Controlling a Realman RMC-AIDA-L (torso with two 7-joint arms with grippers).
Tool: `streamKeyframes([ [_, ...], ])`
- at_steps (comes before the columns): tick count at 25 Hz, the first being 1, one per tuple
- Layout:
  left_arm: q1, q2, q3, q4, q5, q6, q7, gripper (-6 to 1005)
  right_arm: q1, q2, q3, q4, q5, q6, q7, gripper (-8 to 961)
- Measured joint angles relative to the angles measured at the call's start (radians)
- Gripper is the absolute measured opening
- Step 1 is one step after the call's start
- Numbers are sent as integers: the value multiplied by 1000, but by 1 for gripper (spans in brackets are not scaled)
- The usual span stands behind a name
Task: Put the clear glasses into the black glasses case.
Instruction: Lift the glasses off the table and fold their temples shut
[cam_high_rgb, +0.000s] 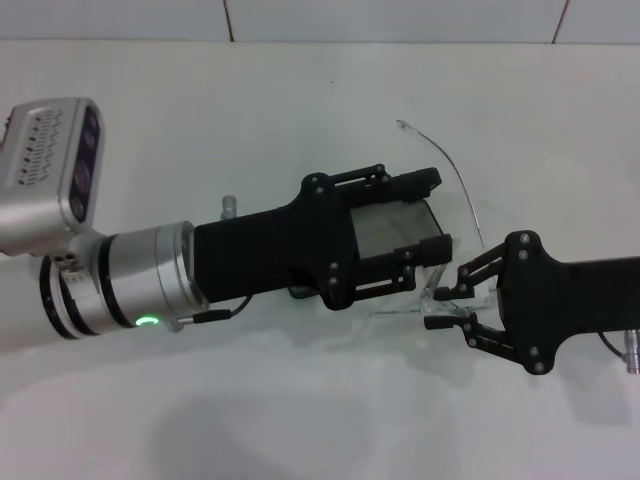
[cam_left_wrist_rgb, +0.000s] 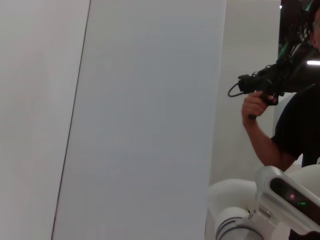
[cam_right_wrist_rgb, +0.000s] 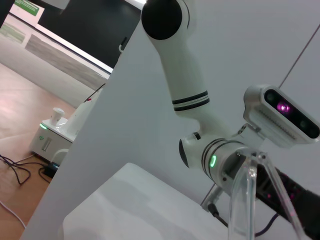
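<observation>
From the head cam I had the left gripper (cam_high_rgb: 428, 212) reaching in from 9 o'clock, fingers spread wide either side of the black glasses case (cam_high_rgb: 392, 229), which sat dead centre on the white table (cam_high_rgb: 300, 100). All I could see of the case was a grey patch with a dark edge between those fingers; the gripper body covered the rest, so I couldn't tell if the fingers were actually touching it. The right gripper (cam_high_rgb: 452, 300) came in from 3 o'clock, jaws nearly closed on the clear glasses (cam_high_rgb: 455, 175) at the frame's lower edge, just beside the case's 4 o'clock corner. One clear temple arm curved away toward 12 o'clock and ended well out on the bare table. The glasses were super hard to pick out against the white, tbh. The wrist cams gave me totally different stuff. The right wrist view showed none of its own fingers, but it did show the glasses close up as clear plastic loops, with the left arm (cam_right_wrist_rgb: 187, 85) and its wrist camera (cam_right_wrist_rgb: 282, 115) behind them. That was the only view where the plastic really stood out. The left wrist view showed neither case nor glasses, just a pale wall and a person (cam_left_wrist_rgb: 295, 115) holding a black handheld device (cam_left_wrist_rgb: 265, 82).
</observation>
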Motion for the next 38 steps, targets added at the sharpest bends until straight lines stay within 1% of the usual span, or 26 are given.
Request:
streamKeyframes([
  [15,-13,-1,45,1,4,-14,-3,636,1,-2,1,0,1,1,0,120],
  [33,-23,2,49,0,4,-37,-14,635,-1,-2,3,1,2,9,0,120],
  [38,-23,2,65,2,4,-37,-14,635,-4,-1,2,1,2,9,0,121],
])
